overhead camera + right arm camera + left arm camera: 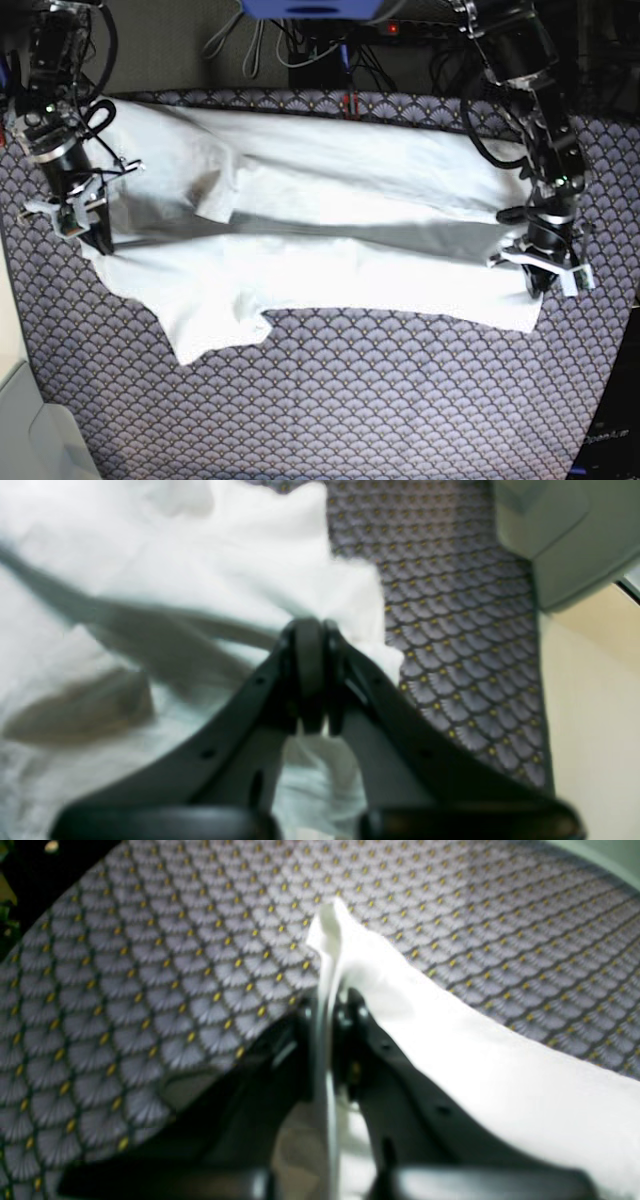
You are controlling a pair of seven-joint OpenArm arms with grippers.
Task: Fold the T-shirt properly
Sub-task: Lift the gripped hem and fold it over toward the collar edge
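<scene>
The white T-shirt (340, 270) lies lengthwise across the purple-grey scallop-patterned cloth (350, 400), with a long fold raised along its middle. In the base view my left gripper (537, 285) is at the shirt's right end and my right gripper (100, 243) at its left end. The left wrist view shows the left gripper (327, 1010) shut on a thin upright fold of the T-shirt (500, 1080). Through the right wrist camera, the right gripper (312, 630) is shut with the T-shirt (200, 555) bunched around and under its fingers.
A pale grey-green box (30, 430) stands at the table's front left corner, also seen as the box (550, 530) in the right wrist view. Cables (300, 50) run along the back edge. Patterned cloth lies bare in front of the shirt.
</scene>
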